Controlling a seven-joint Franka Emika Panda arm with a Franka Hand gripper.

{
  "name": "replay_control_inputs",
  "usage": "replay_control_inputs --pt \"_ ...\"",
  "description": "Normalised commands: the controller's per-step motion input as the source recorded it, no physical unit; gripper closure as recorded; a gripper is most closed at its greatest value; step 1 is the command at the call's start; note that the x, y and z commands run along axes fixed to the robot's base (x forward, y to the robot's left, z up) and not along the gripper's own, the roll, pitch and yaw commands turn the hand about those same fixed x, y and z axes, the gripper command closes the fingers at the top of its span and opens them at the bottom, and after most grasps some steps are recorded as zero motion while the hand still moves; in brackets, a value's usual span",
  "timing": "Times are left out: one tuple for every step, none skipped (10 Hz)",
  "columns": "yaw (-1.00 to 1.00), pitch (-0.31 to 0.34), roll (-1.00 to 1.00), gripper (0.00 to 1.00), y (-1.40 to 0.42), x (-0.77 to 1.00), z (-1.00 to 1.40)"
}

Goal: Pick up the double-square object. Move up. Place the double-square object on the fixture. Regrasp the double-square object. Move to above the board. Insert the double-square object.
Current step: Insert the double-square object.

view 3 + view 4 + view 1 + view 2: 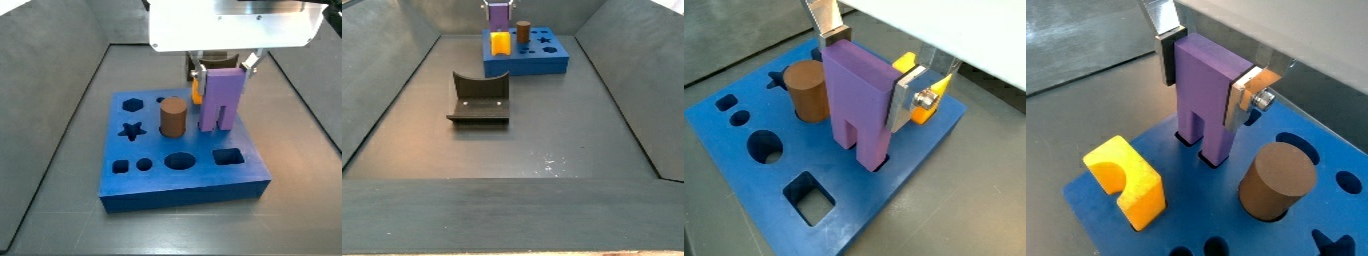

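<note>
The light-purple double-square object [858,100] stands upright with its two legs going into holes of the blue board [764,205]. My gripper [869,68] is shut on its upper part, one silver finger on each side. It shows the same way in a wrist view [1207,90] and a side view [222,98], with the gripper [221,70] above it. In a side view the object [498,17] and board [529,55] are far back. The dark fixture [478,98] stands on the floor in the middle, away from the gripper.
A brown cylinder [804,90] and a yellow block [1126,178] stand in the board beside the purple object. The board has several open holes, such as a square [811,195] and a star [131,130]. Grey walls [389,90] enclose the floor.
</note>
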Motion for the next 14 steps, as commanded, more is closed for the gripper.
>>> replay_control_inputs --pt "0.00 -0.083 0.00 1.00 -0.02 -0.07 -0.49" --pt "0.02 -0.083 -0.45 1.00 0.11 0.00 -0.21" --pt "0.01 -0.064 -0.50 1.00 0.14 0.00 -0.12" --pt "0.01 -0.051 -0.15 1.00 0.00 0.00 -0.19" --pt "0.00 -0.017 -0.32 1.00 0.08 0.00 -0.27" --pt "0.01 -0.049 -0.27 1.00 0.05 0.00 -0.26" --pt "0.02 -0.050 -0.24 1.00 0.00 0.00 -0.31" --pt "0.02 0.000 -0.50 1.00 0.14 0.00 -0.15" --pt "0.03 0.000 -0.49 1.00 0.18 0.00 -0.18" --pt "0.11 -0.010 0.12 1.00 0.00 0.00 -0.09" --pt "0.10 0.000 0.50 1.00 -0.16 0.00 0.00" --pt "0.09 0.000 0.50 1.00 -0.19 0.00 0.00" --pt "0.12 -0.044 0.50 1.00 -0.23 0.00 -0.08" --pt "0.13 -0.051 0.50 1.00 -0.24 0.00 0.00"
